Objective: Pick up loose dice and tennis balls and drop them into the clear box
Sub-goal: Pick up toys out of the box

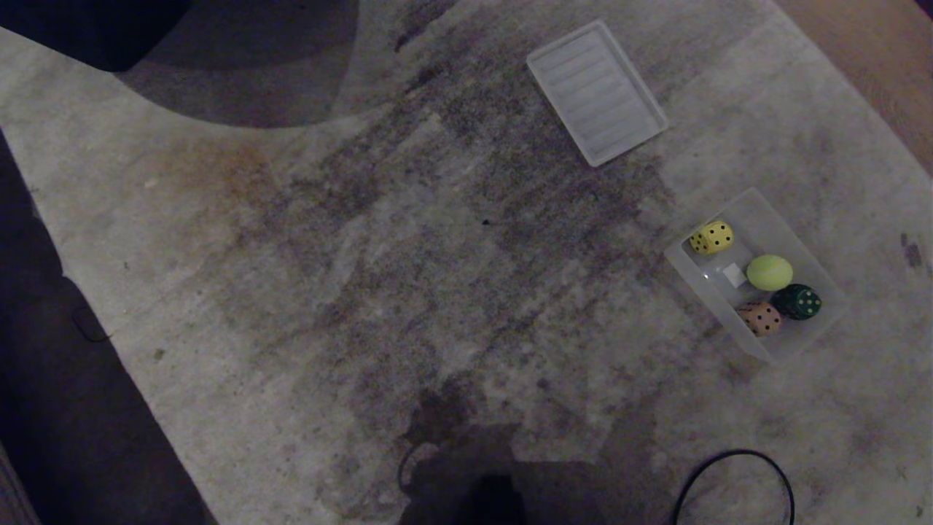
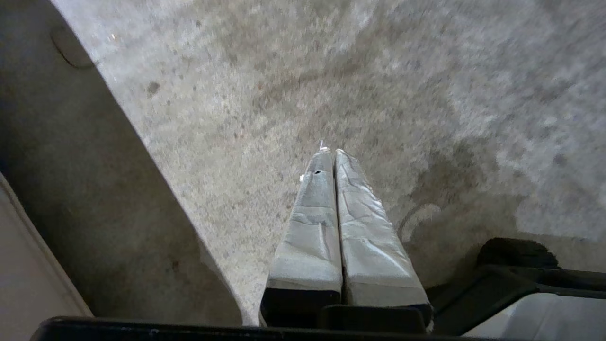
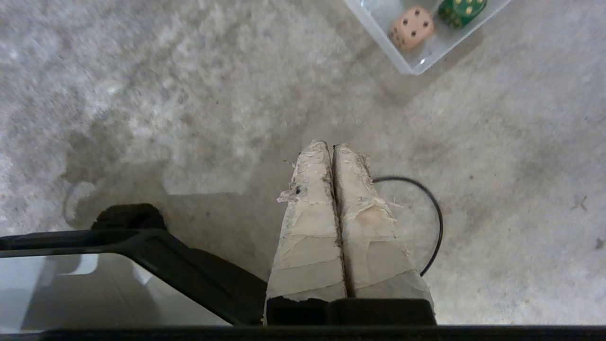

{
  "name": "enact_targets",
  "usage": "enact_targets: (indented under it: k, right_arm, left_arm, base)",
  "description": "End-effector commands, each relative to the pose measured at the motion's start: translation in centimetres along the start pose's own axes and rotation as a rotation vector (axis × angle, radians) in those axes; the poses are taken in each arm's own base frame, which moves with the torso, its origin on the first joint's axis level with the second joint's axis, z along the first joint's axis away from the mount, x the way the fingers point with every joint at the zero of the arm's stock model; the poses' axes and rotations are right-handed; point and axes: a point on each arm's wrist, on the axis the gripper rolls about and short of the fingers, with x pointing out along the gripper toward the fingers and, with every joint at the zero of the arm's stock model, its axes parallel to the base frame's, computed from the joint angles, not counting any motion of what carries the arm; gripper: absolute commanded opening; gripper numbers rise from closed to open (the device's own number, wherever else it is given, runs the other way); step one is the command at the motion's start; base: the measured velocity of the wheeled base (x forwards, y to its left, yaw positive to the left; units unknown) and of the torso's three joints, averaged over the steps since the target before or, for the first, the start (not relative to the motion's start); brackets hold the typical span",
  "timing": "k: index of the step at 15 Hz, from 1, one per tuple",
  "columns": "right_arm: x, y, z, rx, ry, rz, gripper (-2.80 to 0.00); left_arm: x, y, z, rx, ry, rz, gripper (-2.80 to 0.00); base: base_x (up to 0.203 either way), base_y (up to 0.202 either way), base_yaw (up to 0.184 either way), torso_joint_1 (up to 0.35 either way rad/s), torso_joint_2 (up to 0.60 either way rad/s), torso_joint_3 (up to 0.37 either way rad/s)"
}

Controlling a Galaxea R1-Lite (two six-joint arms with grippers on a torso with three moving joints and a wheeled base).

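The clear box (image 1: 681,271) sits on the grey rug at the right. Inside it lie a yellow die (image 1: 711,238), a yellow-green tennis ball (image 1: 769,272), a dark green die (image 1: 797,302) and a pinkish-brown die (image 1: 760,318). The right wrist view catches the box's near corner (image 3: 411,67) with the pinkish-brown die (image 3: 411,28) and the green die (image 3: 461,10). My right gripper (image 3: 330,148) is shut and empty, hanging over bare rug short of the box. My left gripper (image 2: 330,152) is shut and empty over rug further left. Neither arm shows in the head view.
A flat ribbed translucent panel (image 1: 596,92) lies on the rug beyond the box. A black cable loop (image 1: 732,483) curls on the rug near my base, also under the right fingers (image 3: 438,222). Dark floor borders the rug at the left (image 1: 65,408); wood floor shows far right (image 1: 885,51).
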Motion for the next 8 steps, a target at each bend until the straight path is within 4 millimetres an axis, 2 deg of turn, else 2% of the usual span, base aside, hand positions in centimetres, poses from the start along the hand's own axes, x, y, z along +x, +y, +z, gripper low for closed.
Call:
enact_targets:
  k: [1, 8]
  right_arm:
    - [0.02, 0.0, 0.01, 0.001, 0.003, 0.001, -2.8]
    - [0.02, 0.0, 0.01, 0.008, 0.003, -0.001, -2.8]
  left_arm:
    - [0.02, 0.0, -0.04, 0.0, 0.002, 0.001, -2.8]
    - [0.02, 0.0, -0.04, 0.001, 0.002, 0.001, -2.8]
  base:
    - [0.0, 0.0, 0.0, 0.001, 0.0, 0.214]
    - [0.0, 0.0, 0.0, 0.003, 0.01, 0.2]
